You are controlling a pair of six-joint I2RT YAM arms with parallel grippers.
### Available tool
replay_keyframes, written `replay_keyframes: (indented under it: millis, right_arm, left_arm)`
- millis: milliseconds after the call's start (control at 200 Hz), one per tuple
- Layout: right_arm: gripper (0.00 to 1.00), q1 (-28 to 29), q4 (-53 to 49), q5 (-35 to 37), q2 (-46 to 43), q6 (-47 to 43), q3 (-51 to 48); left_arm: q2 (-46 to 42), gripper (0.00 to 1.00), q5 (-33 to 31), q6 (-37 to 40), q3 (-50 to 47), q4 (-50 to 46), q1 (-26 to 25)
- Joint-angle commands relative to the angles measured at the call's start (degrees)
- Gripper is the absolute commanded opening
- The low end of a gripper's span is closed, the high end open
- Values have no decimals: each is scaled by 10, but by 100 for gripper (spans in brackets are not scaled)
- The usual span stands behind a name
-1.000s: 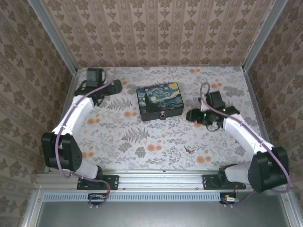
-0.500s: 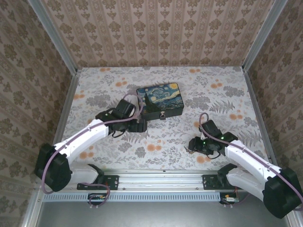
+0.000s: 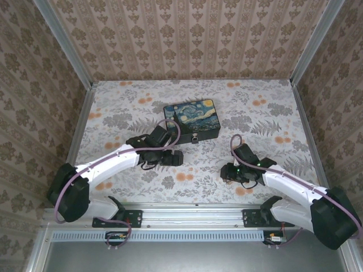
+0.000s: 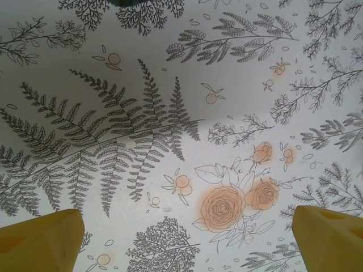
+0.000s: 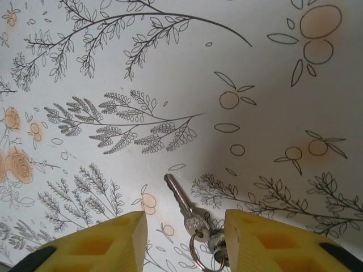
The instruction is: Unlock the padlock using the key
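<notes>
Now, see R gripper (image 5: 185,224) low over the tabletop (image 5: 170,73), yellow fingers (image 5: 110,241) spread apart, clamped on nothing. Note the key (image 5: 180,199) lying flat on the floral print between those fingers: thin metal blade pointing away from the wrist cam, head back by the fingertips, w/ a key ring (image 5: 193,249) thru it. Cannot tell whether either finger touches it. From the top cam, find that same R gripper (image 3: 227,173) near the front edge of the tabletop, right of centre, pointing left.

Next, see L gripper (image 4: 187,229) spread wide too, w/ yellow fingers (image 4: 42,238) at the bottom corners of its wrist view and fern and rose print between them; grips nothing. From above, find L gripper (image 3: 174,157) abt mid-tabletop, pointing right, just in front of the box's left end.

Further out, note the black box (image 3: 191,121) w/ blue-and-yellow swirly painted lid, centred left-right and nearer the back edge. Spot the padlock (image 3: 194,137), tiny and silver-coloured, at the middle of the box's front face; too small to tell its shackle state. Well apart from the key, w/ neither gripper touching it.
</notes>
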Motion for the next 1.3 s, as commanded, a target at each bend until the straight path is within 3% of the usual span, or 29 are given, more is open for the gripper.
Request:
replay_keyframes:
  millis: [0,230,1295]
  right_arm:
    - [40,4,16,15,22,-24,5]
    - [37,17,19,12,59,-35,14]
    - [25,61,-9,39,72,-34,0]
  left_arm:
    - [5,96,4,-10,11,5,-4]
    - [1,96,-1,-9,14,-4,-4]
    - [-27,97,-26,-9,-1,-13,8]
